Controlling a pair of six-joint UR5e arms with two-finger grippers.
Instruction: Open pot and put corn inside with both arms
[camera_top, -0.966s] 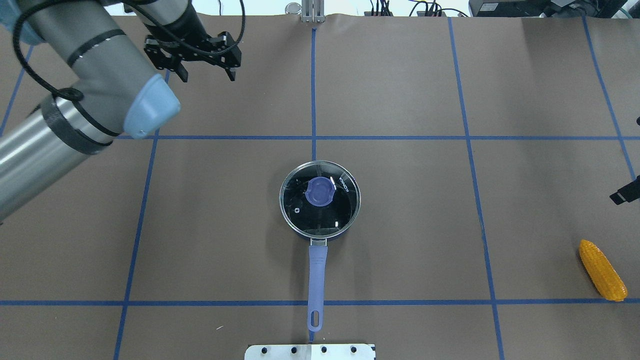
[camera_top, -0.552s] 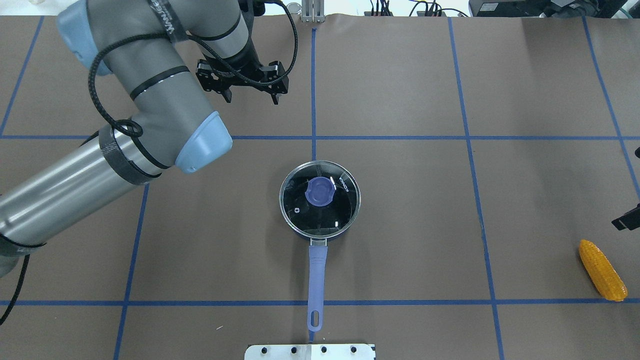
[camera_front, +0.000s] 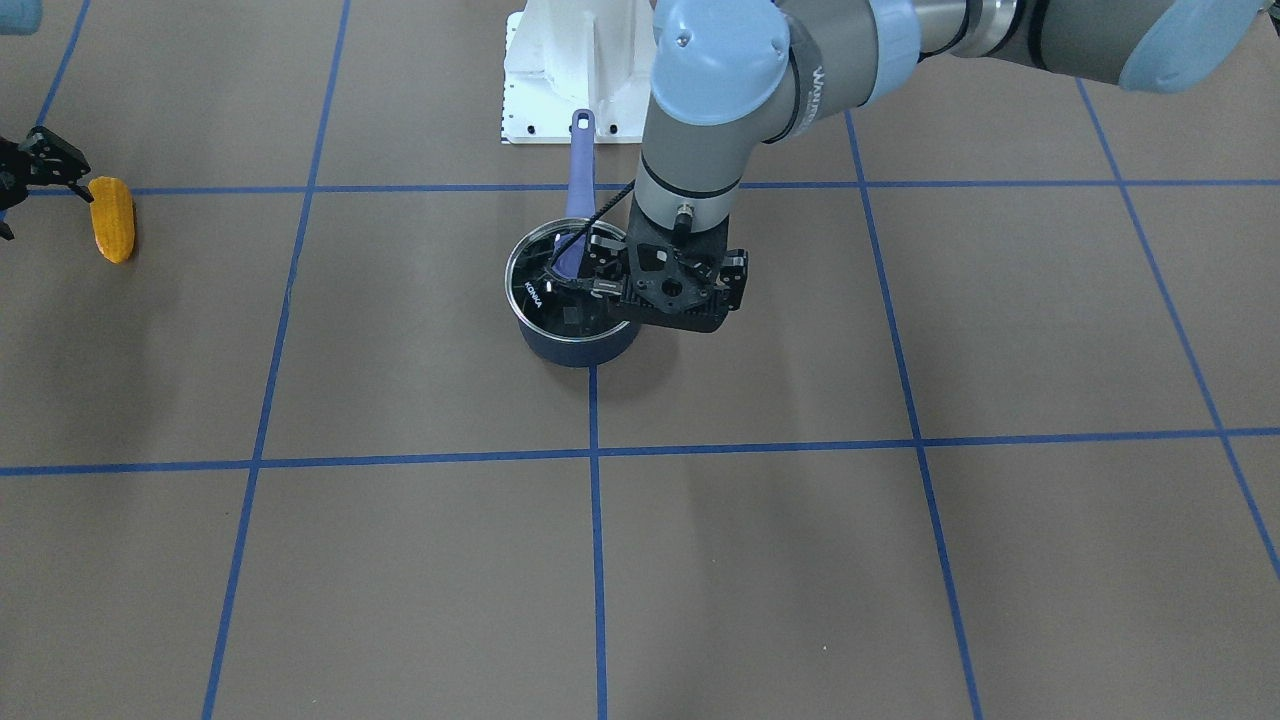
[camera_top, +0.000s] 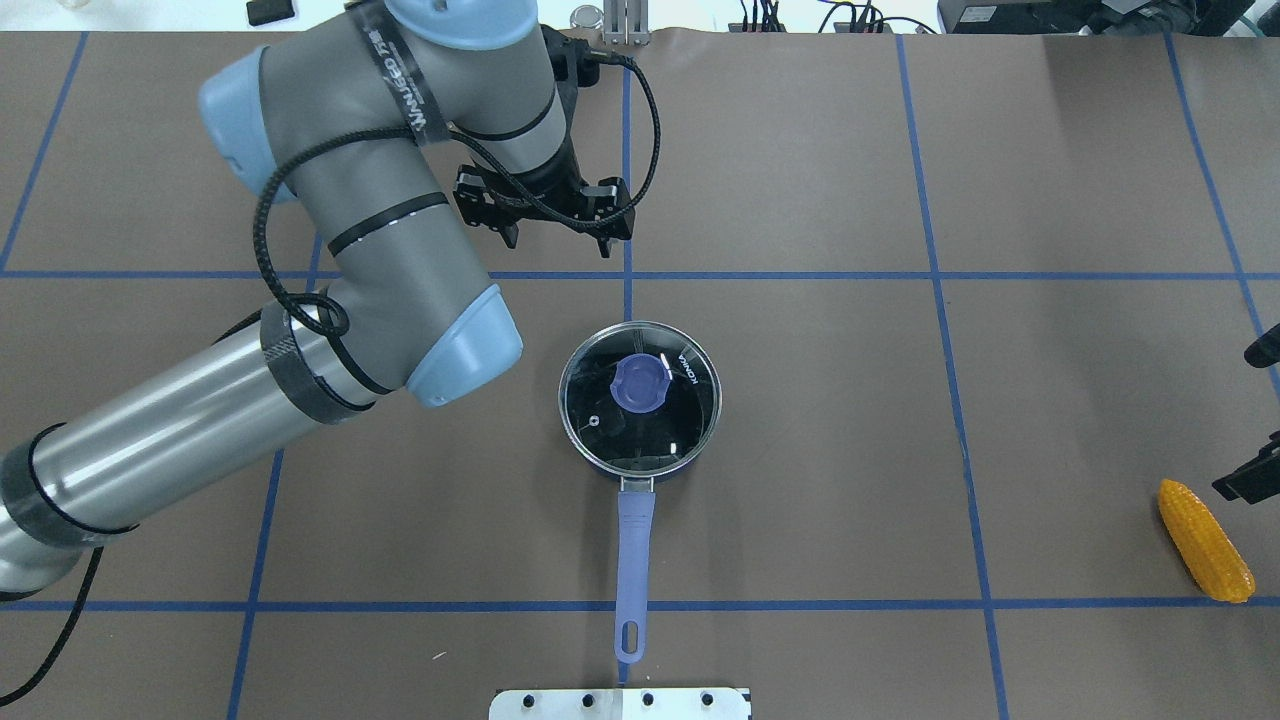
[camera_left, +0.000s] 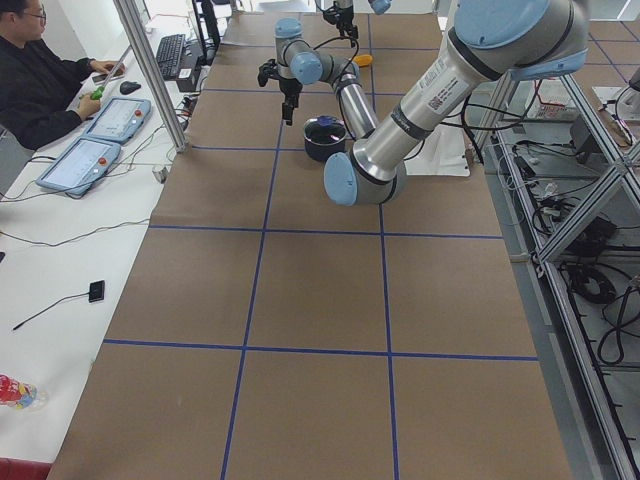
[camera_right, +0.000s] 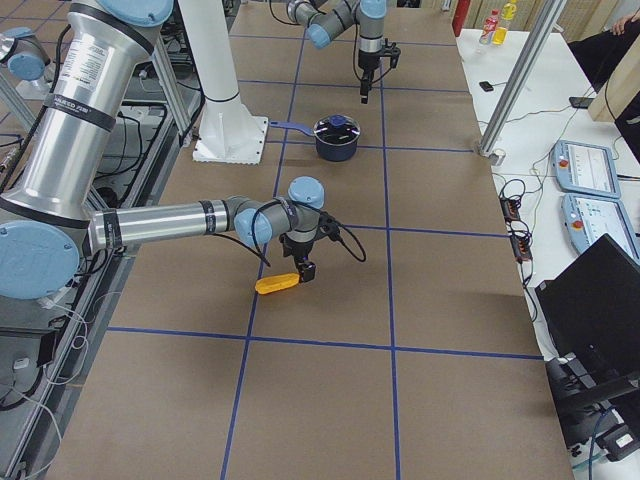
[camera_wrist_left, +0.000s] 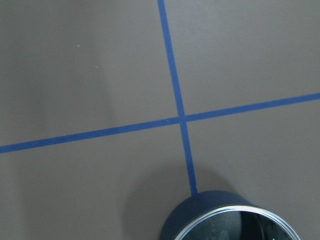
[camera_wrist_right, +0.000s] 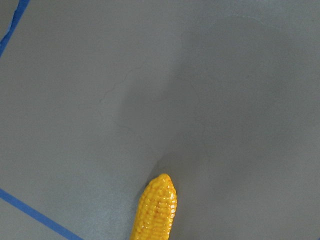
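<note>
The pot (camera_front: 575, 350) sits at the centre of the brown surface (camera_top: 800, 500) with its lid (camera_top: 640, 385) on, and the corn (camera_top: 1205, 540) lies well apart at its 4 o'clock. My left gripper (camera_top: 557, 243) hangs wide open and empty at the pot's 11 o'clock. My right gripper (camera_right: 304, 268), jaws spread and holding nothing, hovers at the corn's 12 o'clock end.

1. The corn (camera_top: 1205, 540) is showing yellow-orange, patterned with kernel rows.
2. The pot (camera_front: 575, 350) is showing dark navy, its handle (camera_top: 634, 560) and lid knob (camera_top: 640, 383) lavender.
3. The bench (camera_top: 800, 500) is showing brown, crossed by a blue tape grid (camera_top: 930, 275).
4. The left arm (camera_top: 370, 200) is showing grey with light-blue caps (camera_top: 465, 350), and the left hand (camera_top: 557, 240) black.
</note>
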